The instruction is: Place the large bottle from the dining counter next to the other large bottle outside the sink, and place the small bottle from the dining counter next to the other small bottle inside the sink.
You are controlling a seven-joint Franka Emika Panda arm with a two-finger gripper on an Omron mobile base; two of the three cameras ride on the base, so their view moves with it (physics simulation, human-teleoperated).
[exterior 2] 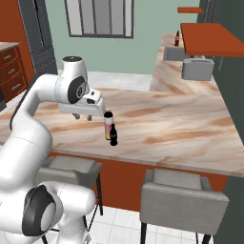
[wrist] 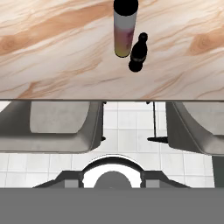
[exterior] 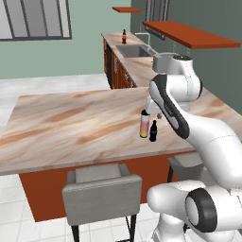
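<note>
Stools: grey padded stool [exterior: 101,191] nearest, under the dining counter [exterior: 71,127].
Large bottle: pink-yellow large bottle [exterior: 144,124] upright near the counter's front edge.
Small bottle: black small bottle [exterior: 153,131] just right, beside it.
Pincer: gripper [exterior 2: 82,117] hangs left of both bottles in the right base view, clear of them; cannot tell jaw spacing.

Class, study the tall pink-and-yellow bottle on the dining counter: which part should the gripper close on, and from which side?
Probably the pink upper body of the large bottle, approached from above: it stands upright, and the small bottle crowds its lower half on one side.
</note>
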